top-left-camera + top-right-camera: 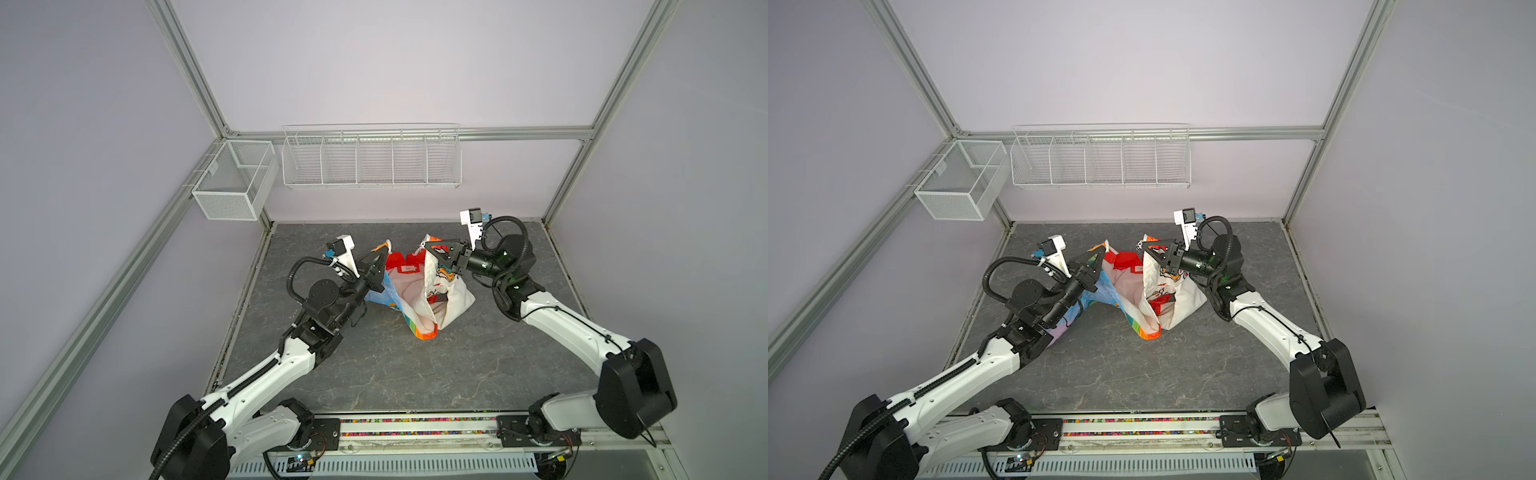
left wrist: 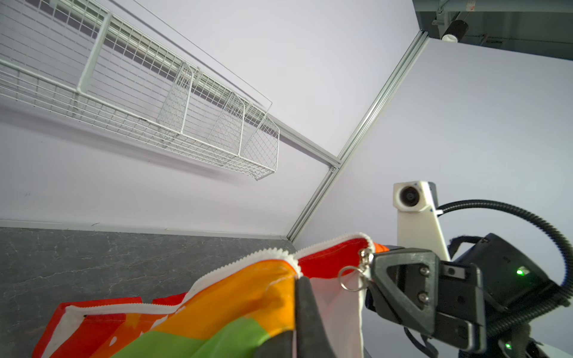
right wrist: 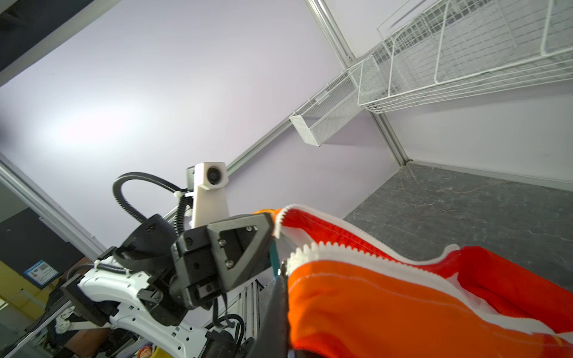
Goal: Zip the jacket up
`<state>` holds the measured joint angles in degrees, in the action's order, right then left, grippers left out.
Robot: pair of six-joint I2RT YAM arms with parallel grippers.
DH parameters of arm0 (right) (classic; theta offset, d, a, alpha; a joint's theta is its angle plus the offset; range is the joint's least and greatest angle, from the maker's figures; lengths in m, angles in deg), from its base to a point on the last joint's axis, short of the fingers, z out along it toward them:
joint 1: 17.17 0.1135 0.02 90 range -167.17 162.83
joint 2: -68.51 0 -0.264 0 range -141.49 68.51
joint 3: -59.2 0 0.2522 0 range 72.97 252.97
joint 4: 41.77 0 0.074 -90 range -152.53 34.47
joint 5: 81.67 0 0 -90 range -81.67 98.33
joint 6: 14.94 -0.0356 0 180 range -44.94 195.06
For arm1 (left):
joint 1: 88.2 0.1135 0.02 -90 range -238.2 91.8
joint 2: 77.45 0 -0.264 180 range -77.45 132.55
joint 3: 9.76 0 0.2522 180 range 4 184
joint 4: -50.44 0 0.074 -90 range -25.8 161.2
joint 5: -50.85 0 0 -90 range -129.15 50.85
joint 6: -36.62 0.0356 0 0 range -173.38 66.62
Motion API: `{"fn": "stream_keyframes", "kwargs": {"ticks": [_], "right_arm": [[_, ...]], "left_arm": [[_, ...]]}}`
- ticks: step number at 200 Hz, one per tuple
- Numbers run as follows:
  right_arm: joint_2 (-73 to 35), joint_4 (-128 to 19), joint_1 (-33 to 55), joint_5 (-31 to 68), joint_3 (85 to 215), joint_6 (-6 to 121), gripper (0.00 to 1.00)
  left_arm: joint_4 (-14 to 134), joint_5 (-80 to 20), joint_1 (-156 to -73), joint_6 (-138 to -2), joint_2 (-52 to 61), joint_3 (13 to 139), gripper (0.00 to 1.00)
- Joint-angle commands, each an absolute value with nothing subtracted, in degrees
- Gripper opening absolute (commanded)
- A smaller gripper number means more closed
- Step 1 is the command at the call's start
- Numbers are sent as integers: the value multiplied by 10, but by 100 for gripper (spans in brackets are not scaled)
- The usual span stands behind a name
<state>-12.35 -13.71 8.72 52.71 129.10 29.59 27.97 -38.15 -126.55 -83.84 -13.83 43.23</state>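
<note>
The jacket (image 1: 415, 291) (image 1: 1136, 299) hangs open between my two grippers, its lower part resting crumpled on the grey table (image 1: 374, 365). In both top views red hood fabric, white lining and rainbow stripes show. My left gripper (image 1: 384, 252) (image 1: 1102, 250) is shut on the jacket's left front edge. In the left wrist view its tips (image 2: 298, 276) pinch orange fabric (image 2: 248, 294) just under the white zipper teeth (image 2: 242, 263). My right gripper (image 1: 426, 246) (image 1: 1144, 246) is shut on the other front edge (image 3: 372, 310), tips (image 3: 281, 269) beside the zipper slider with its metal ring (image 2: 349, 279).
A long white wire basket (image 1: 372, 160) with several compartments hangs on the back wall. A smaller mesh basket (image 1: 235, 178) is fixed at the back left. Aluminium frame posts (image 1: 565, 183) edge the table. The grippers' tips are close together above the table's back half.
</note>
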Motion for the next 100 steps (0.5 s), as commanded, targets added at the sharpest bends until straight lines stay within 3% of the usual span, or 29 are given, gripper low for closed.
{"fn": "stream_keyframes", "kwargs": {"ticks": [1, 100], "right_arm": [[-138, -73, 86, 567, 1305, 263, 6], [-171, -35, 94, 583, 1324, 221, 6]], "left_arm": [[248, -358, -1262, -842, -109, 457, 0], [178, -234, -1262, -887, -21, 495, 0]]}}
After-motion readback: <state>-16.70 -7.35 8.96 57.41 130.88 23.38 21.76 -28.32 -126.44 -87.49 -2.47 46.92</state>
